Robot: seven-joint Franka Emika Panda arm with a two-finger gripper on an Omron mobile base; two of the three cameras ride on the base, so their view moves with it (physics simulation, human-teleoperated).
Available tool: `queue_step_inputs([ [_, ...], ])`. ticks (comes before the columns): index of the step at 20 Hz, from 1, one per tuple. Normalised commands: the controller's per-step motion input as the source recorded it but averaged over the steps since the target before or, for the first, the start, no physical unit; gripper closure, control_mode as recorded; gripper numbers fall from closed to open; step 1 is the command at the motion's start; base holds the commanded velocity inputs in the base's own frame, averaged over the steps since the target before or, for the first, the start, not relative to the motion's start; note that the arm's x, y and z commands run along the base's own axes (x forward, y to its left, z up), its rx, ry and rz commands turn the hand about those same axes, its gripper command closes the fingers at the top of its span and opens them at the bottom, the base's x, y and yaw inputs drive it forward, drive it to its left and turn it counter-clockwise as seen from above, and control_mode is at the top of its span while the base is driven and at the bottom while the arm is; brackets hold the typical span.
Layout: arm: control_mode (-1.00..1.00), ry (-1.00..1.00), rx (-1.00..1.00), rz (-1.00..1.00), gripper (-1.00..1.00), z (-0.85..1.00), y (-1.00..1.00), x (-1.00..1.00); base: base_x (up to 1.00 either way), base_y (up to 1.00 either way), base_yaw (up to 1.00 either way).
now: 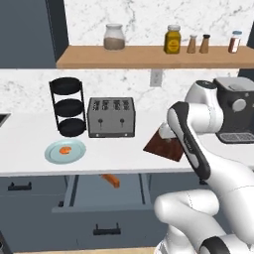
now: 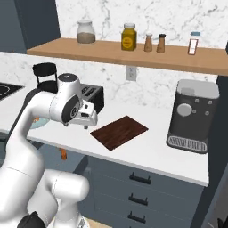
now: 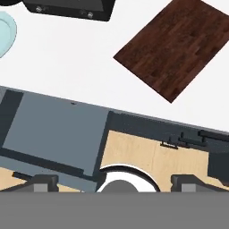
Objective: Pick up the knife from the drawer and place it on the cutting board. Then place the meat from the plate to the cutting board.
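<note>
The arm bends at mid-right of the left base view; its gripper (image 3: 114, 179) points down, fingers wide apart.

On the counter: one toaster (image 1: 111, 117), one three-tier rack (image 1: 68, 106), one plate (image 1: 65, 151), one cutting board (image 2: 119, 131), one coffee machine (image 2: 192, 115). On the shelf: two jars (image 1: 114, 36), three shakers (image 1: 191, 44).

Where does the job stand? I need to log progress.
Done: the drawer stands open. In hand: nothing, the claw hangs empty above the counter edge. Left: the knife lies in the drawer, the meat sits on the plate, and the cutting board is bare.
</note>
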Motion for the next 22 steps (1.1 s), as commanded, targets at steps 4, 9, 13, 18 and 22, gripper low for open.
queue_step_inputs([
  [4, 1.00, 0.00, 0.00, 0.00, -1.00, 0.00, 0.00, 0.00, 0.00, -0.69, 0.23],
  [9, 1.00, 0.00, 0.00, 0.00, -1.00, 0.00, 0.00, 0.00, 0.09, -0.55, 0.19],
  [13, 1.00, 0.00, 0.00, 0.00, -1.00, 0.00, 0.00, 0.00, 0.51, -0.07, 0.14],
  [18, 1.00, 0.00, 0.00, 0.00, -1.00, 0.00, 0.00, 0.00, 0.63, -0.01, 0.15],
  [22, 1.00, 0.00, 0.00, 0.00, -1.00, 0.00, 0.00, 0.00, 0.32, 0.05, 0.19],
])
